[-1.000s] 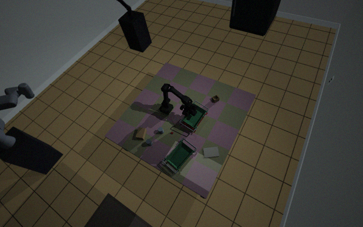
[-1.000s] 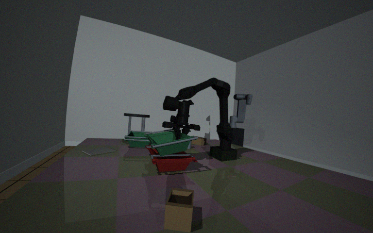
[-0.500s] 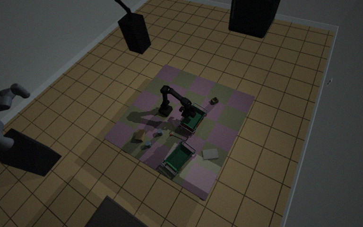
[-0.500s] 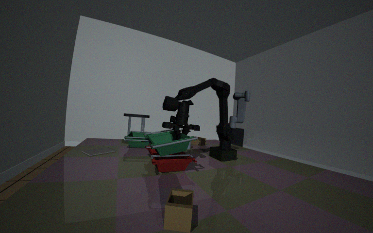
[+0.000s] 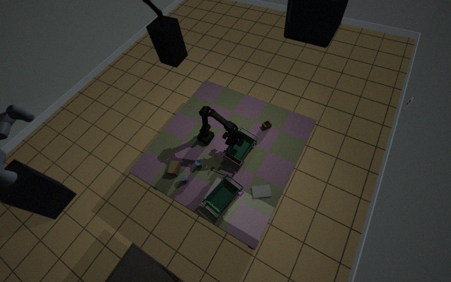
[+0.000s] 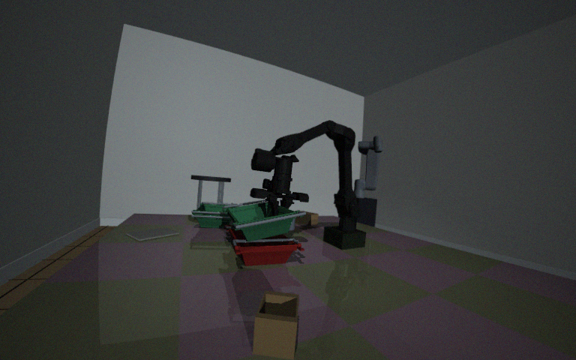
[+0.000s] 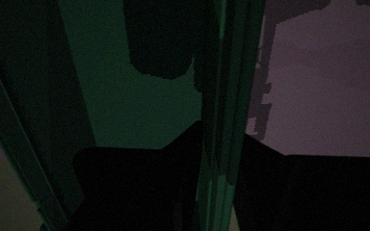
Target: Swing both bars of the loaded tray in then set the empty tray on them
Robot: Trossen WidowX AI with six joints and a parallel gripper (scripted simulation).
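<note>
My gripper (image 5: 234, 142) (image 6: 278, 208) (image 7: 210, 127) is shut on the side wall of the empty green tray (image 5: 245, 148) (image 6: 255, 221) (image 7: 125, 115). This tray is over the red tray (image 5: 232, 159) (image 6: 266, 256), tilted, its gripped side higher in the exterior view. The near wire bar (image 6: 264, 241) of the red tray lies across its top, under the green tray. The far bar is mostly hidden, so its position cannot be told. The red tray's load is hidden. Whether the green tray touches the bars is not clear.
Another green tray (image 5: 222, 198) (image 6: 208, 219) stands on the mat. A pale flat plate (image 5: 261, 191) (image 6: 152, 234), a small open box (image 5: 266, 124) (image 6: 275, 334), a tan box (image 5: 174, 167) and two blue-grey pieces (image 5: 198, 164) (image 5: 184, 179) lie around.
</note>
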